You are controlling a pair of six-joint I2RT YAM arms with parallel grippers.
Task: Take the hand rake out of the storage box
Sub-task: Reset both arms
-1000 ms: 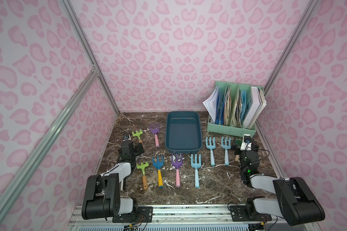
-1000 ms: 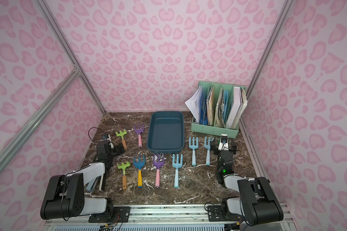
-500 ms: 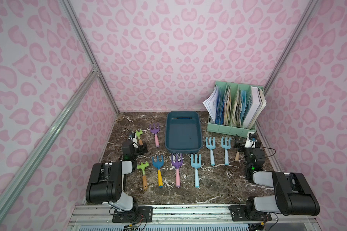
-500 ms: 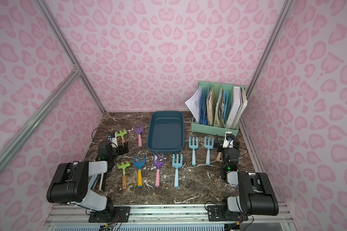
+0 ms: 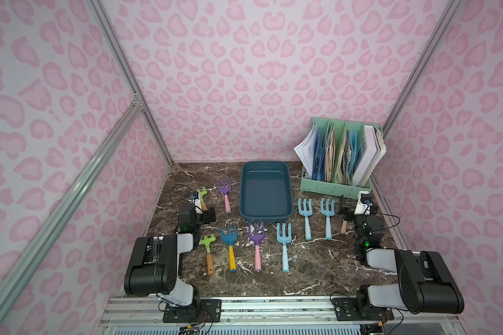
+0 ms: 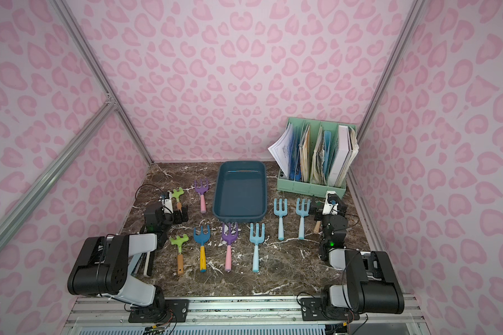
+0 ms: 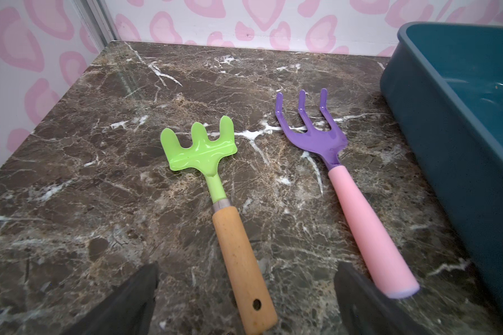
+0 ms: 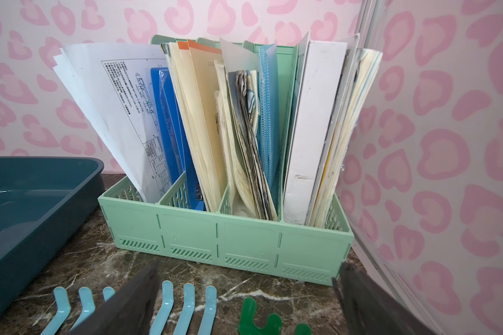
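- Hovering at the storage box's nine o'clock, the left gripper gapes wide astride the green hand rake's wooden handle, gripping nothing.
- The right gripper, at three o'clock, hangs open and empty.
- The box looks bare, though its near wall may hide a sliver; the rakes lie outside.
- Best to retreat upward, clear of the rim and file organizer.

mint-green file organizer holds papers on marble table.
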